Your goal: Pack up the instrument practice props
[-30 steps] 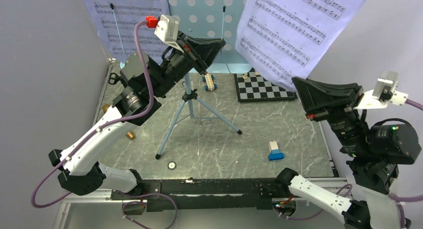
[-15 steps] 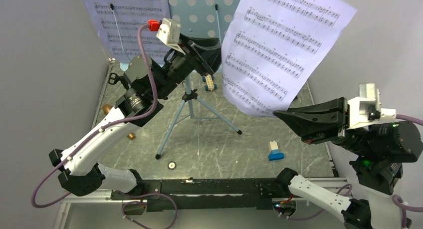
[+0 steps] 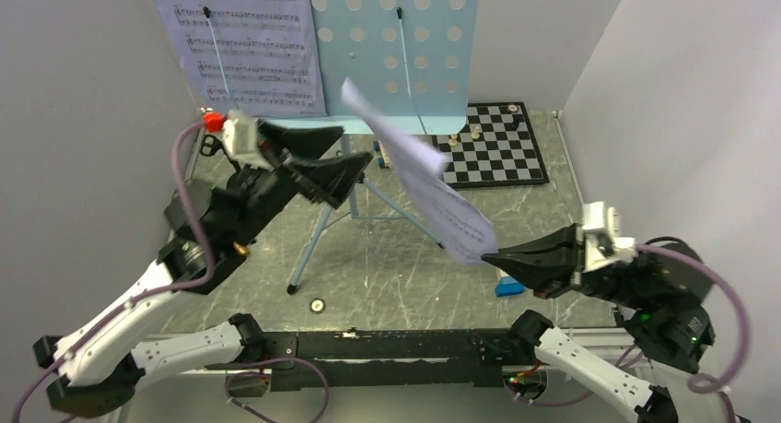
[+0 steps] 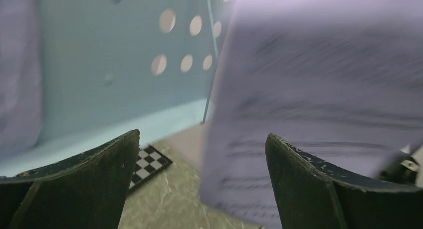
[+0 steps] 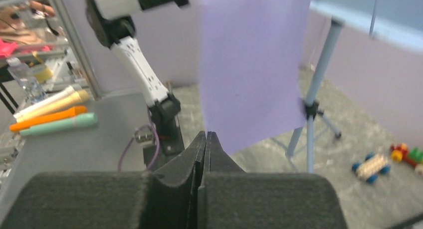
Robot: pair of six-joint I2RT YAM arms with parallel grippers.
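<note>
The light-blue music stand [image 3: 396, 45] rises at the back on its tripod [image 5: 314, 89], with one white sheet-music page [image 3: 249, 45] on the left of its desk. A second page [image 3: 433, 193] hangs in the air, seen nearly edge-on. My right gripper [image 3: 488, 255] is shut on its lower corner [image 5: 249, 64], low at the near right. My left gripper [image 3: 355, 146] stands open left of the stand's pole and holds nothing. In the left wrist view the blurred page [image 4: 324, 89] hangs beyond the gap between the fingers [image 4: 75, 189]. The microphone and mic stand are not identifiable.
The chessboard [image 3: 497, 146] lies at the back right and the toy brick car [image 3: 387, 154] under the stand's desk. A blue-and-white brick [image 3: 508, 285] sits below my right gripper. A small gold-brown piece [image 3: 241, 249] lies by the left arm. Walls close in on both sides.
My left gripper has opened and drawn back left and down from the stand's desk. My right gripper has pulled the page down and toward the near edge.
</note>
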